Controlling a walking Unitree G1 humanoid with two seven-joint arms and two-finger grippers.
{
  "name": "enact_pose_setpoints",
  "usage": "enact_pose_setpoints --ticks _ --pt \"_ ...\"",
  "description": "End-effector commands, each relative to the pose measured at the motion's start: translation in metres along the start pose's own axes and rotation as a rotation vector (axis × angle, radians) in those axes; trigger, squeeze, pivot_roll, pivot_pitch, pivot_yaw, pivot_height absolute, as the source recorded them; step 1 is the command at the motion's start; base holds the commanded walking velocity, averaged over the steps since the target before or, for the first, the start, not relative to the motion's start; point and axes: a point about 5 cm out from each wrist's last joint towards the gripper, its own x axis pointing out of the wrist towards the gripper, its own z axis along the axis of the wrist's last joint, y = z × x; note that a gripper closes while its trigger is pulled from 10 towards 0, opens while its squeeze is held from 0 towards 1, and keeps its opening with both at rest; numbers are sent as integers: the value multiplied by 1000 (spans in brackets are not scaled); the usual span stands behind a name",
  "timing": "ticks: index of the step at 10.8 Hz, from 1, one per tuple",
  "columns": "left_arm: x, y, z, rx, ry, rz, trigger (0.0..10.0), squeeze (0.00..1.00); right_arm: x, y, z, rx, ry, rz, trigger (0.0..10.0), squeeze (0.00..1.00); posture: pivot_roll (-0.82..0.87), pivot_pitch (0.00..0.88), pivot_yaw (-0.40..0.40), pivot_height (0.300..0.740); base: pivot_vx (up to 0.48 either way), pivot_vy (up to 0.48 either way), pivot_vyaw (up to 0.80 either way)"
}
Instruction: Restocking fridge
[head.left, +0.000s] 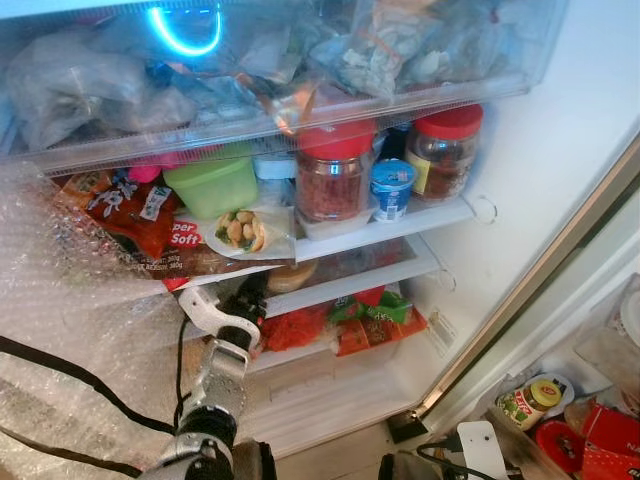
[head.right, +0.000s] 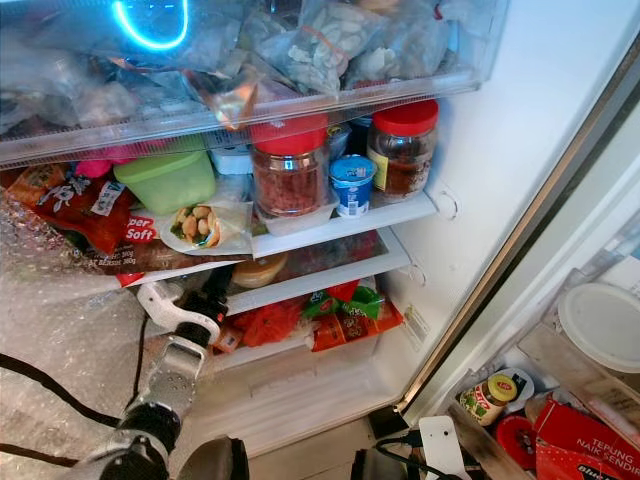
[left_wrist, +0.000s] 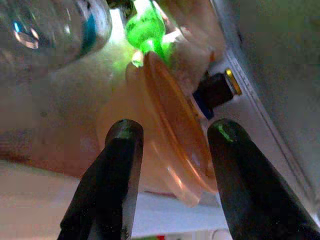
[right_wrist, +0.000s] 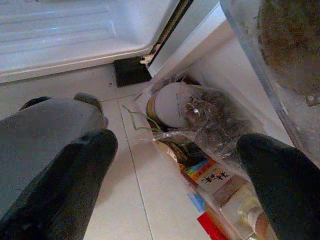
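Left gripper (left_wrist: 170, 145) is reaching into the open fridge (head.left: 520, 200) at the middle shelf (head.left: 350, 280), fingers spread wide around a lidded orange-tinted plastic container (left_wrist: 165, 135) sitting on that shelf, under the shelf with the red-lidded jars (head.left: 333, 172). Right gripper (right_wrist: 175, 165) is spread wide, holding nothing, low over the tile floor (right_wrist: 125, 165) near a jar with a white lid (right_wrist: 167, 105) in the door rack on the right.

Glowing brightly from inside the fridge (head.left: 520, 190), washing its white walls pale. Reflecting as a blue-white ring on the clear drawer front (head.left: 185, 35). Glaring off bubble wrap (head.left: 60, 290). Blurring close in the left wrist view, tinting a translucent orange lid (left_wrist: 172, 130) warm and green.
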Motion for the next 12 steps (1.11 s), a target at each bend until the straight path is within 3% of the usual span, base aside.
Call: enact_pose_setpoints --ticks 1,3,6,8,11,12 --pt "-4 1 -3 26 24 -18 10000 0 -1 2 -4 -10 12 7 10000 0 -70 36 -7 651 0 0 0" --pt "-9 5 -3 33 27 -11 10000 0 -1 2 -4 -9 12 7 10000 0 -69 34 -6 651 0 0 0" --pt "-16 4 -4 138 44 -28 10000 0 -1 1 -4 -10 13 5 10000 0 -66 39 -11 651 0 0 0" --pt "-15 -7 -3 279 70 -94 10000 0 -1 0 -4 -11 10 3 10000 0 -68 39 -10 651 0 0 0" --pt "-22 -5 -10 548 173 -133 10000 0 -1 0 -3 -10 10 3 10000 0 -64 42 -9 651 0 0 0" --pt "-24 -2 -10 595 186 -113 10000 0 -1 1 -3 -10 10 4 10000 0 -64 42 -9 651 0 0 0"
